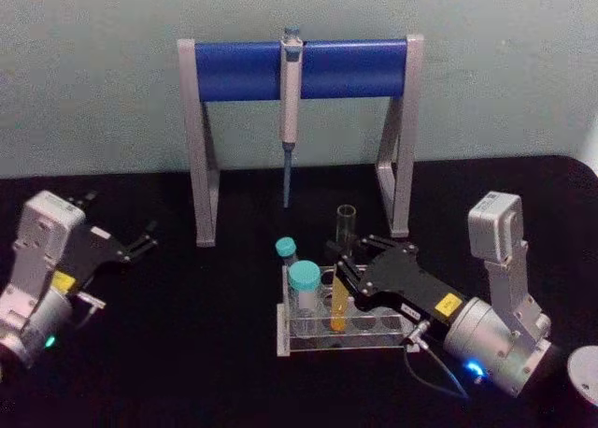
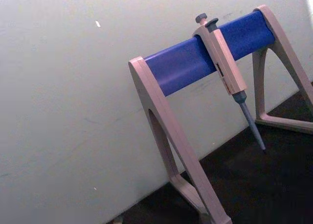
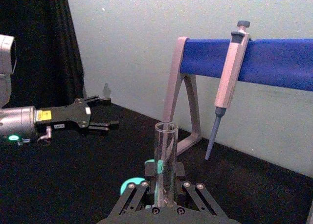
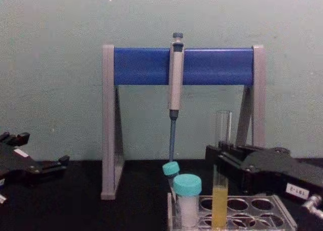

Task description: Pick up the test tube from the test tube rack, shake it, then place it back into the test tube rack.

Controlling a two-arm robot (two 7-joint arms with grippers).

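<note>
The test tube (image 1: 346, 224), clear with yellow-orange liquid low down, stands upright in the clear test tube rack (image 1: 374, 340) at the table's front centre. My right gripper (image 1: 351, 265) reaches in from the right at mid-height of the tube, its fingers closed against both sides. The right wrist view shows the tube (image 3: 165, 145) rising between the finger bases. From the chest the tube (image 4: 222, 127) has its bottom down in the rack (image 4: 255, 211), with the right gripper (image 4: 222, 159) around it. My left gripper (image 1: 144, 239) rests open at the far left, parked.
A grey-and-blue pipette stand (image 1: 210, 166) spans the back of the table, with a pipette (image 1: 291, 101) hanging from its bar. Two teal-capped vials (image 1: 304, 286) sit in the rack's left end. The white round shape at the front right is part of my right arm.
</note>
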